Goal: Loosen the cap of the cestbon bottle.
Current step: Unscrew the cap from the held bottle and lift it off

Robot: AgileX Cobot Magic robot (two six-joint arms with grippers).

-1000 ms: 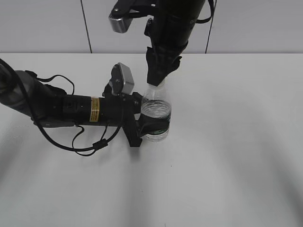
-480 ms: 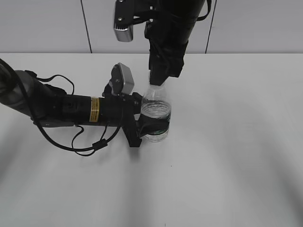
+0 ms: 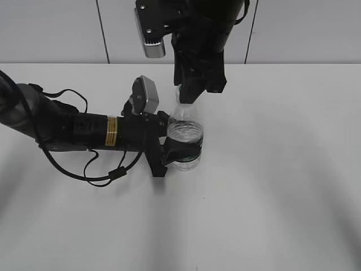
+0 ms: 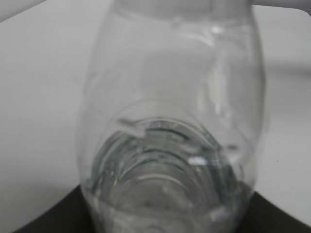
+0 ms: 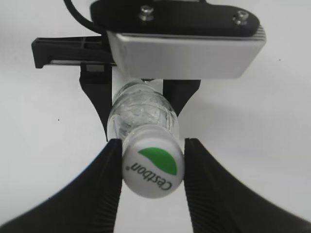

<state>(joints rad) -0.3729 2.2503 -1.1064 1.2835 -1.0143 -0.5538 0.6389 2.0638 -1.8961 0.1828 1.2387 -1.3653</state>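
Note:
The cestbon bottle [image 3: 185, 135] stands upright on the white table [image 3: 282, 180], clear, with a dark green label band low down. My left gripper [image 3: 176, 151] reaches in from the left and is shut on its lower body. The bottle fills the left wrist view [image 4: 170, 121], with dark jaw tips at the bottom corners. My right gripper [image 3: 186, 97] comes down from above and hides the cap in the exterior view. In the right wrist view its two black fingers [image 5: 153, 170] press on both sides of the white cap [image 5: 151, 165] with its green half-circle and "Cestbon" lettering.
The left arm and its loose black cables [image 3: 107, 172] lie across the table's left half. The left wrist camera housing [image 5: 184, 53] sits just left of the bottle. A grey panelled wall [image 3: 51, 28] stands behind the table.
My right gripper has turned about the bottle's axis while staying on the cap, and its wrist camera has swung round. The bottle and the left arm have stayed in place.

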